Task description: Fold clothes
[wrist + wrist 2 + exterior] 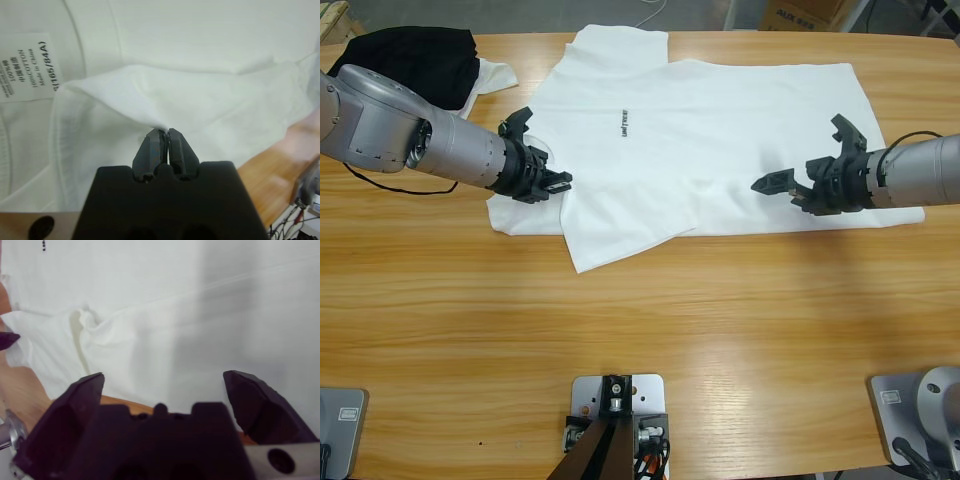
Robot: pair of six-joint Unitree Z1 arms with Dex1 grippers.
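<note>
My left gripper is pinched closed on a fold of the T-shirt, with cloth bunched just ahead of the jaws and the neck label off to one side of them. My right gripper hangs spread wide over the shirt's other end, holding nothing; white cloth fills the view ahead of it.

The shirt lies mostly flat on the table between the two grippers, one side already turned over the body.

Handling: light, limp cotton that will sag and drag, not hold shape. Best taken at a hem or seam, probably the edge just below the right jaws, though that view is soft.

Room: a black garment lies behind the left arm. Bare wood is open beside both grippers.
</note>
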